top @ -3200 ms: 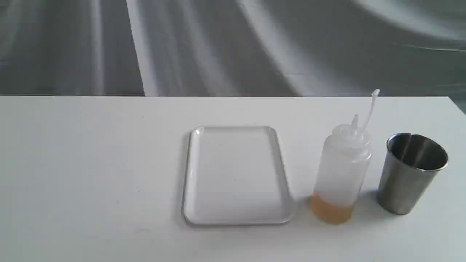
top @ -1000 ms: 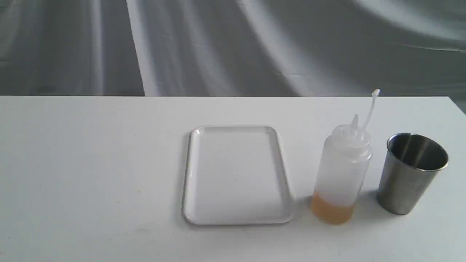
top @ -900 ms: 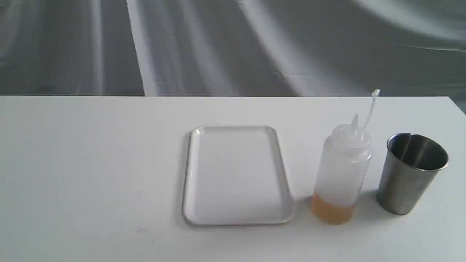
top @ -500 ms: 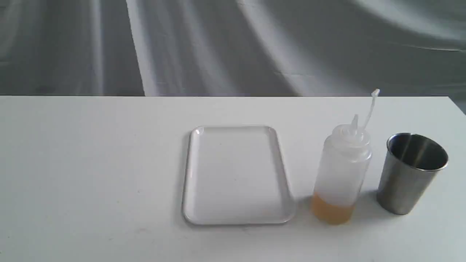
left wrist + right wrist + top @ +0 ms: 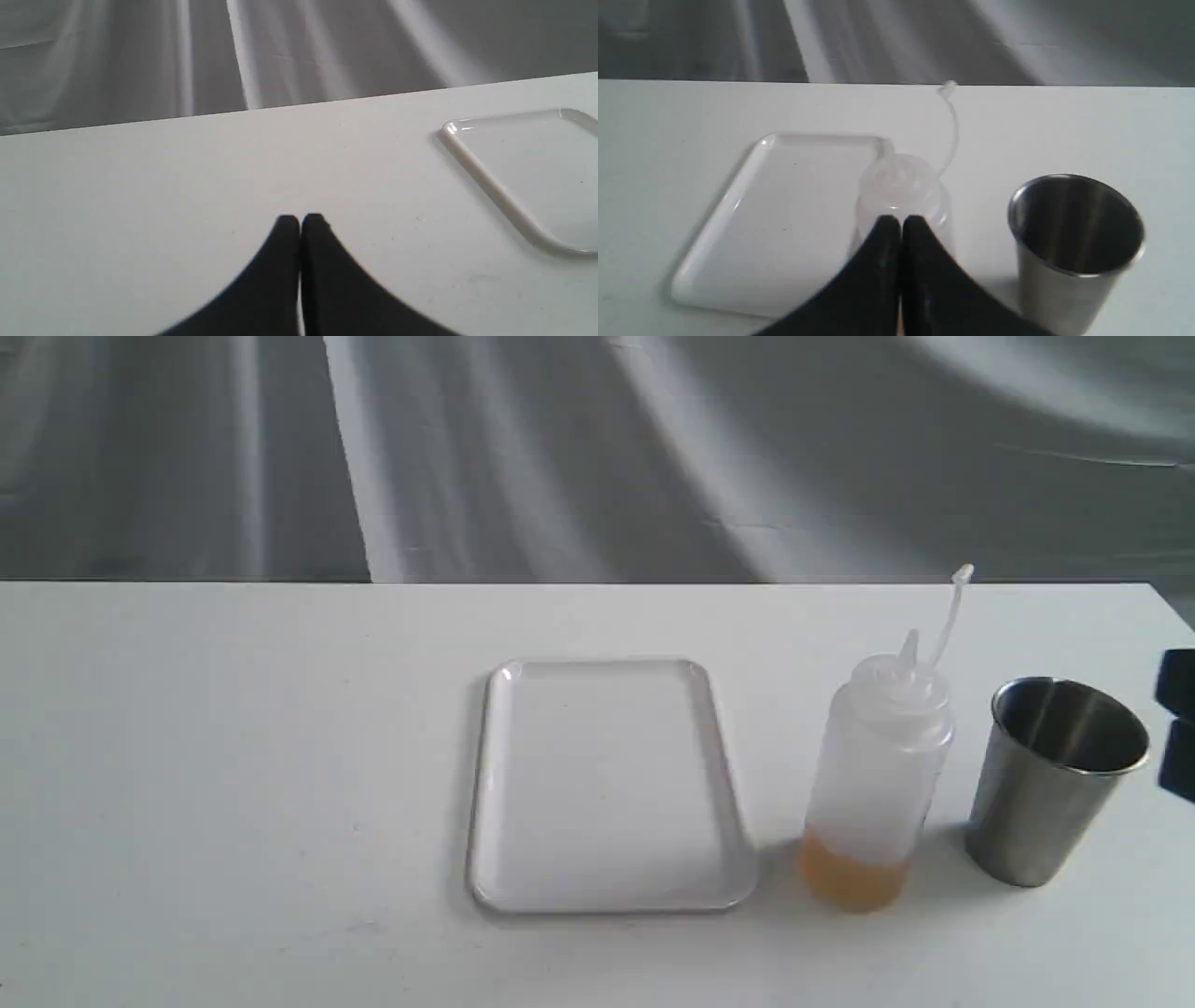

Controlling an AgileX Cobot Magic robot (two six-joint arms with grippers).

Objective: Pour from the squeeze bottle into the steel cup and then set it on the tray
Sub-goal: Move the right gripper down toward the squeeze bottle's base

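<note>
- Exterior view: the squeeze bottle (image 5: 878, 775) is seen upright on the white desk (image 5: 233, 756), between the tray (image 5: 607, 784) and the steel cup (image 5: 1055, 793), and apart from both.
- The bottle is a translucent whitish plastic cylinder with a cone nozzle (image 5: 910, 646). A thin cap strap (image 5: 948, 616) is raised above it, and amber liquid (image 5: 850, 882) lies at the bottom.
- The cup is made of brushed metal, tapered, with a rolled rim. The tray is flat and white, with rounded corners and a low rim.
- A dark shape (image 5: 1178, 719) is cut off at the right edge beside the cup; what it is cannot be told.
- In the right wrist view the bottle's lower part is hidden by the right hand (image 5: 900, 219).
- The right hand is fully closed, fingers pressed together, with nothing held.
- The left hand (image 5: 300, 218) is closed the same way, empty, over bare desk near the tray.
</note>
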